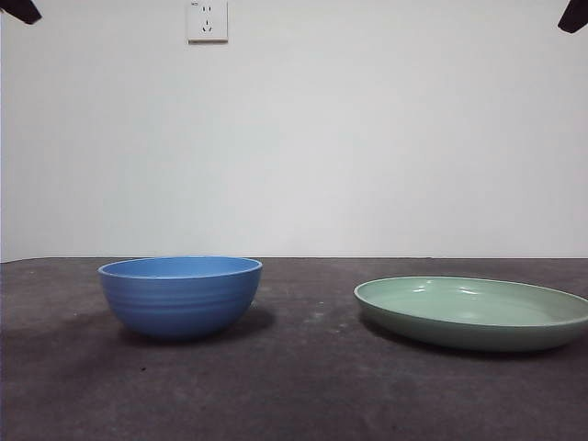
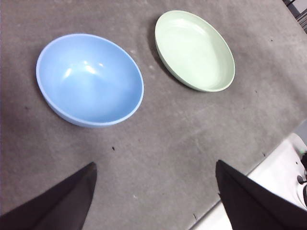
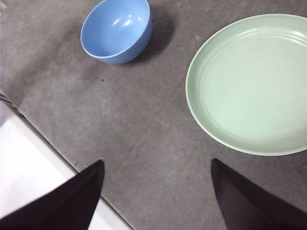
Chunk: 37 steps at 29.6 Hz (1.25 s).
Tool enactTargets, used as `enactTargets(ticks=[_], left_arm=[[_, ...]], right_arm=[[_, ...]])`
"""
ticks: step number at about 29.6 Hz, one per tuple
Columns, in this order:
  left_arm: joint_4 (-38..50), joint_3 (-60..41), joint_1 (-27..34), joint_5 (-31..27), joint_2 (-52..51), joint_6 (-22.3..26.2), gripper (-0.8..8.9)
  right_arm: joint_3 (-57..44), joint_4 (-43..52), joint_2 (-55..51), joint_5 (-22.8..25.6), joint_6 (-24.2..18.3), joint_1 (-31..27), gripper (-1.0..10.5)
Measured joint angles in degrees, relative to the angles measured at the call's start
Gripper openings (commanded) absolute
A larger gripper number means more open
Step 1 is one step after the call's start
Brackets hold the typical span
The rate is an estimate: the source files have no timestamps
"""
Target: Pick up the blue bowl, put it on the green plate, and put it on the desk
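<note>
Jaws on your left gripper [image 2: 153, 196] stand spread wide with nothing between them, hovering high over the desk [image 2: 158, 158]. Ahead of it and well below sits the blue bowl [image 2: 89, 79], upright and empty, ready for a rim grab. Just past the bowl, apart from it, lies the green plate [image 2: 194, 50], bare and waiting to receive. Your right gripper [image 3: 156, 196] is also spread and empty, parked above the plate's near side. Nothing stands between either gripper and the bowl; only a wall socket [image 1: 207, 20] shows behind.
</note>
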Motion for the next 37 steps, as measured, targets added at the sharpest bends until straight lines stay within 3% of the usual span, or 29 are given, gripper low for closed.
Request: enactTargets(ticks=[9, 21, 32, 37], left_arm=[[1.6, 6.4, -1.6, -6.3, 8.6, -1.3, 3.97], [2.1, 16.7, -4.6, -17.7, 30.7, -1.3, 3.96], [9.8, 17.4, -4.9, -21.1, 46.8, -1.3, 3.92], [12.6, 17.4, -5.0, -21.1, 52.7, -1.3, 3.37]], right_arm=[[0.0, 0.0, 0.0, 0.0, 0.0, 0.0, 3.6], [0.0, 0.0, 0.0, 0.0, 0.0, 0.0, 3.6], [0.0, 0.1, 0.0, 0.0, 0.0, 0.0, 3.6], [0.0, 0.2, 0.0, 0.0, 0.0, 0.0, 3.6]])
